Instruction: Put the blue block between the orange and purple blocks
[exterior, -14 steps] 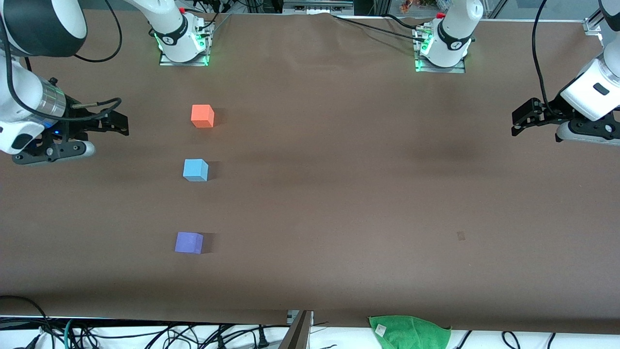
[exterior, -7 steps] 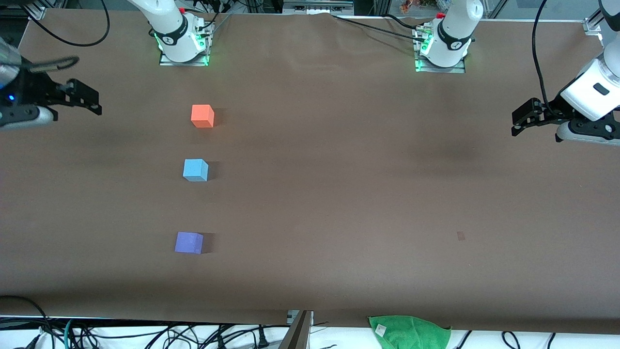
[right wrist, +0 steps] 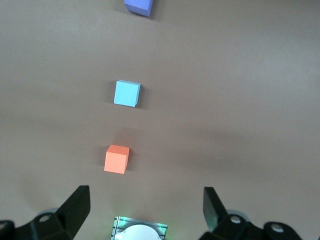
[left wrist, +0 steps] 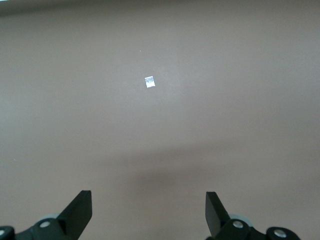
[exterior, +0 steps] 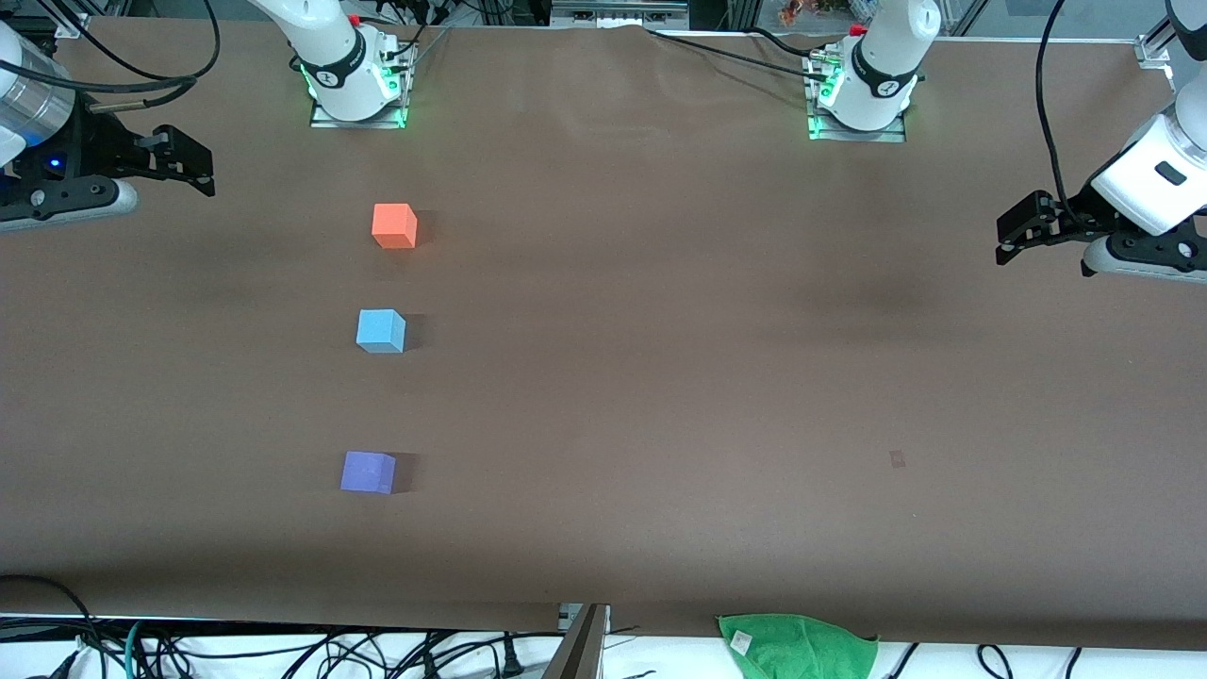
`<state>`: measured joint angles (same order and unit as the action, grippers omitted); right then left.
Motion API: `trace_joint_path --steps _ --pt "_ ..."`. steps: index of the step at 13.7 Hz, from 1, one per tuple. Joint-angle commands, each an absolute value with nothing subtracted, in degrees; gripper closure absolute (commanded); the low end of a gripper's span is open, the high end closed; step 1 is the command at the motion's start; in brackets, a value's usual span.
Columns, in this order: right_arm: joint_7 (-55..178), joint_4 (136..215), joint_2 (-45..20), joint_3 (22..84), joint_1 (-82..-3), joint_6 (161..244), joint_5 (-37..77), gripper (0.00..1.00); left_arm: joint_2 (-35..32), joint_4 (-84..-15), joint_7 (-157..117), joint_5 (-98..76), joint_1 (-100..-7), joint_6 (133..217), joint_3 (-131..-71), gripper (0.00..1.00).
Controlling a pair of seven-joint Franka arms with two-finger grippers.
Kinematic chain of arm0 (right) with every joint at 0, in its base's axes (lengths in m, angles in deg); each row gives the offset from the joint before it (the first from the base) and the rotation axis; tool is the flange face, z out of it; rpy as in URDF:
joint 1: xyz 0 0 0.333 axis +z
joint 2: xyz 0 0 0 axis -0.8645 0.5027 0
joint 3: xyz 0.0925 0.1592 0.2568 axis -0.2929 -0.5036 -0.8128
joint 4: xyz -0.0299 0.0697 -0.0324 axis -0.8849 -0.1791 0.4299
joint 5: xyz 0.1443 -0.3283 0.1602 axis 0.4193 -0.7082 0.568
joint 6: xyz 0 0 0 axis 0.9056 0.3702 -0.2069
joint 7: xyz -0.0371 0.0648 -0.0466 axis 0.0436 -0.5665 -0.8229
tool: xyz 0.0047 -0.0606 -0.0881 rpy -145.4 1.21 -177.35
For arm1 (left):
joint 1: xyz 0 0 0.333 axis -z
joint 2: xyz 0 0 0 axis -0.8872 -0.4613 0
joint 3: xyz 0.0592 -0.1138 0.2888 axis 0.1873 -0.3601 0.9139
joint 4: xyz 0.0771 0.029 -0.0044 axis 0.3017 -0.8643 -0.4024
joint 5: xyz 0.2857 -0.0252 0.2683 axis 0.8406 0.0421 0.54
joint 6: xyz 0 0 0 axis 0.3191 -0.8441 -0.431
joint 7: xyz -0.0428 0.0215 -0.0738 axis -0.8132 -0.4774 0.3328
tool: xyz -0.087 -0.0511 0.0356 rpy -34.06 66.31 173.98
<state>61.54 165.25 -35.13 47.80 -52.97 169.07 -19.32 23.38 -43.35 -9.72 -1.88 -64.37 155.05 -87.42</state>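
The blue block (exterior: 381,331) sits on the brown table (exterior: 660,377), in a line between the orange block (exterior: 394,226), farther from the front camera, and the purple block (exterior: 368,471), nearer to it. All three show in the right wrist view: blue (right wrist: 127,93), orange (right wrist: 117,159), purple (right wrist: 138,6). My right gripper (exterior: 193,165) is open and empty, up in the air at the right arm's end of the table, apart from the blocks. My left gripper (exterior: 1011,231) is open and empty over the left arm's end.
The two arm bases (exterior: 354,80) (exterior: 863,90) stand along the table's edge farthest from the front camera. A green cloth (exterior: 797,646) lies off the table's near edge. A small pale mark (left wrist: 149,81) is on the table under the left gripper.
The right gripper has moved away from the blocks, up and toward the bases' edge of the table. The left arm and the three blocks have not moved.
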Motion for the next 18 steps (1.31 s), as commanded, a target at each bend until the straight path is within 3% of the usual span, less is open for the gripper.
trace_joint_path --steps 1,18 --pt "60.6 164.0 -34.2 47.7 -53.7 168.6 -20.0 0.00 22.5 -41.3 -10.1 -2.2 -64.1 153.7 -87.4 0.00" --pt "61.3 163.8 -33.0 48.5 -55.4 169.3 -19.7 0.00 22.5 -41.3 -10.0 -2.2 -64.2 153.7 -87.4 0.00"
